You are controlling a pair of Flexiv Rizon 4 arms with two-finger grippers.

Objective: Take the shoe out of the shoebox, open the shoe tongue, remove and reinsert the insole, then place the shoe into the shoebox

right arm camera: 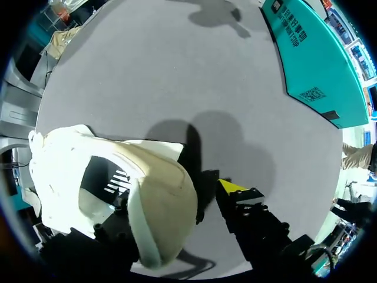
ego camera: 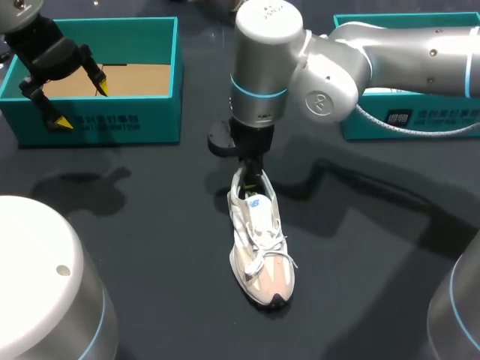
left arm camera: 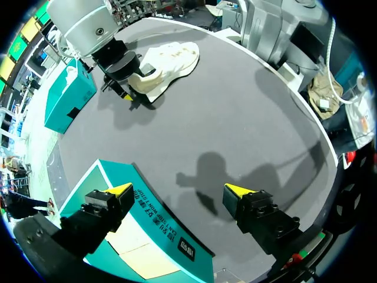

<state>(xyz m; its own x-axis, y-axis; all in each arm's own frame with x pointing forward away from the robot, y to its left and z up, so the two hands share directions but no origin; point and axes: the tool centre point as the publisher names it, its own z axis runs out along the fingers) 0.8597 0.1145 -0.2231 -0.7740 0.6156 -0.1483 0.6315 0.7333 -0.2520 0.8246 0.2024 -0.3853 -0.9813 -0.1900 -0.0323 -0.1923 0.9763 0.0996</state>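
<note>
On the dark bench [ego camera: 150, 225], head view: white shoe [ego camera: 260, 247] upright on its sole near the middle, heel away from the robot. Down at the heel collar, right tool [ego camera: 251, 174]; closing, not yet clamped. Above the open teal shoebox [ego camera: 112, 124], left tool [ego camera: 82, 106], tips apart, nothing held.

Left wrist view: left tool [left arm camera: 177, 191] spread wide over the shoebox [left arm camera: 159, 227] wall, shoe [left arm camera: 168, 59] well ahead.

Right wrist view: shoe [right arm camera: 159, 194] heel close under the wrist, resting on the bench.

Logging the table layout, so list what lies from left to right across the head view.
open teal shoebox → shoe → second teal box
</note>
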